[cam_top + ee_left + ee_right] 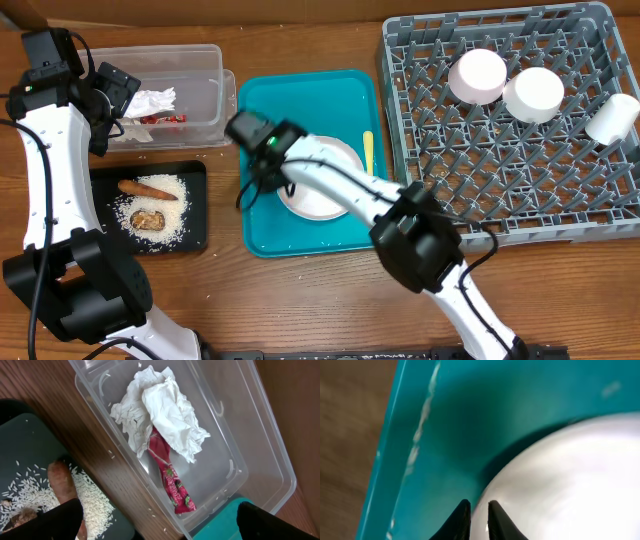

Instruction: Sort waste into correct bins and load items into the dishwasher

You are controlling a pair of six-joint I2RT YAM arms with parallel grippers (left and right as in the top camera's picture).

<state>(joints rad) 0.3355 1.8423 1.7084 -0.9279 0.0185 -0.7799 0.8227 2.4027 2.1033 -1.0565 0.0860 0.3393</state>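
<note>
Fingers [460,522] opening at plate [570,475] rim — tray [445,435] beneath

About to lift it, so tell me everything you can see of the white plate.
The white plate is round, glossy and ceramic-looking, bare where visible. It lies flat in the teal tray, partly hidden overhead by the right arm. The right tool straddles its rim, nearly closed; whether it pinches the rim is unclear.

Brown wooden table [300,300]; light seemingly even overhead.
</note>
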